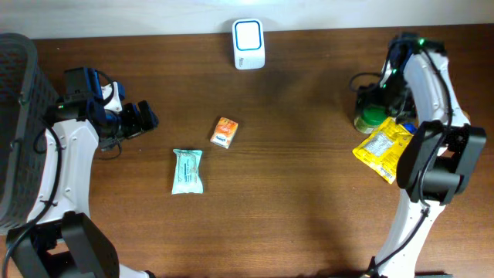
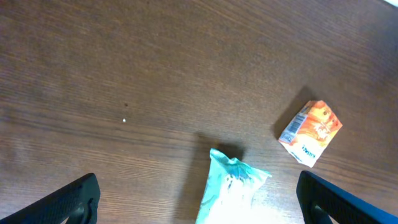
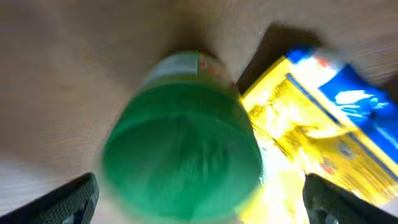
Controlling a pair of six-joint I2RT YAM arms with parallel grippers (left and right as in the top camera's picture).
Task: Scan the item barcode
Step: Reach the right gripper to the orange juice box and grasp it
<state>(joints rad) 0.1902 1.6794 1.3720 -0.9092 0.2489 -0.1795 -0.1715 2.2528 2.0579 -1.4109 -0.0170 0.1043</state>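
The right pincer (image 3: pixel 199 198) hangs released over the green-lidded jar (image 3: pixel 180 146), which looks rigid, smooth and perhaps slippery, best gripped around its sides.

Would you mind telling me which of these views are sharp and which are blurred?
Right wrist: heavily blurred, the green-lidded jar and yellow packet smeared. Left wrist: sharp, the teal packet and orange carton crisp. Overhead: clear, evenly lit.

A black mesh basket (image 1: pixel 19 93) (only partly in frame) is seen at the wooden table's (image 1: pixel 309 193) left edge.
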